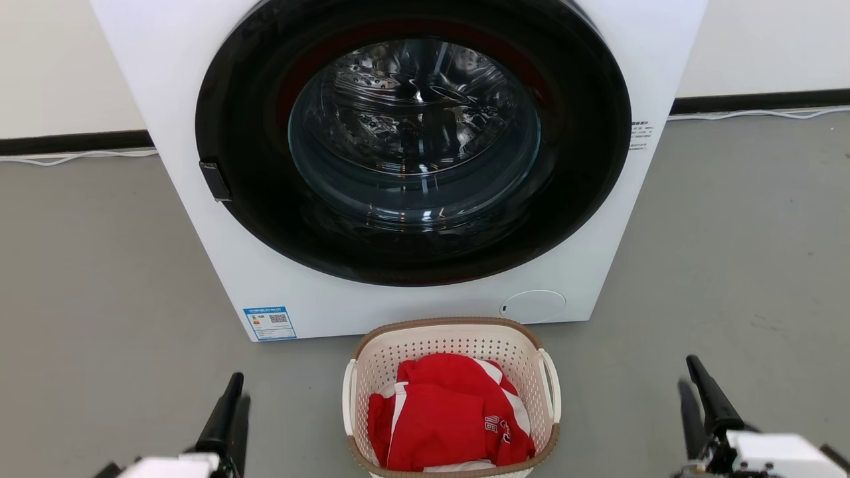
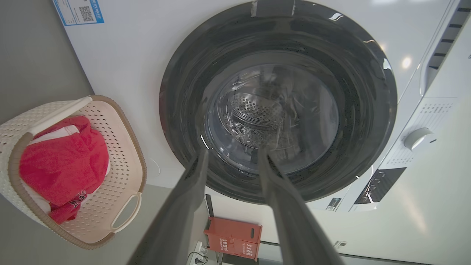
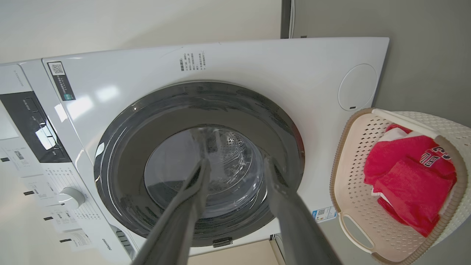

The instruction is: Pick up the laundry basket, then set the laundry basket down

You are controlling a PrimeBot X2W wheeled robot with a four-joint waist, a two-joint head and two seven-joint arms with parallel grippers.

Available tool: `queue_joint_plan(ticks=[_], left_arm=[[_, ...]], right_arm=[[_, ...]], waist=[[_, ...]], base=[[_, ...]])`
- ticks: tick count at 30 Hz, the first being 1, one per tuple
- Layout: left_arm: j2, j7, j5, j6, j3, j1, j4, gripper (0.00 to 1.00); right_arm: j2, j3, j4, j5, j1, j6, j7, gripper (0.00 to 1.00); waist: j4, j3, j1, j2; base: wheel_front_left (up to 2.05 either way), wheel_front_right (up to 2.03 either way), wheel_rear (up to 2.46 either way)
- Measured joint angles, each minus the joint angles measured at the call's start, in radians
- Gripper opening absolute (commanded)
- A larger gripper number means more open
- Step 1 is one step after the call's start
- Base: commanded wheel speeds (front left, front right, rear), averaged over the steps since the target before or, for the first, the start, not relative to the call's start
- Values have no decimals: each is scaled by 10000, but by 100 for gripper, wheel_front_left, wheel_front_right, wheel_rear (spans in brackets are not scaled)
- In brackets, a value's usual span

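Presently the left hand (image 1: 236, 392) and right hand (image 1: 687, 373) stand open and empty, with the laundry basket (image 1: 375, 372) on the floor (image 1: 99, 299) between them, well apart from both. Unequal grips on its slim handles (image 1: 554, 392) could tilt it, spilling the red garment (image 1: 445, 418).

The grey floor (image 1: 99, 279) is smooth and matt, running back to a pale wall (image 1: 53, 66) with a black skirting band (image 1: 66, 143). A white front-loading washing machine (image 1: 372, 309) stands on it, its round door (image 1: 415, 133) shut. Just in front of the machine's base, below the door, the laundry basket (image 1: 451, 345) sits upright on the floor; whether the two touch cannot be told. A thin white cable (image 1: 73, 158) lies on the floor along the skirting band.
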Motion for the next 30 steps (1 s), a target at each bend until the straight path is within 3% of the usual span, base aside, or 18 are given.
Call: queue_joint_plan(ticks=[16, 30], left_arm=[[-6, -431, 82, 17, -324, 215, -29, 100], [6, -867, 1499, 15, -623, 193, 23, 100]], right_arm=[[21, 305, -253, -311, 240, 0, -374, 100], [-33, 314, -560, -2796, 267, 0, -798, 100]], waist=[[-4, -5, 3, 0], [29, -17, 2, 0]], base=[[0, 0, 0], [0, 0, 0]])
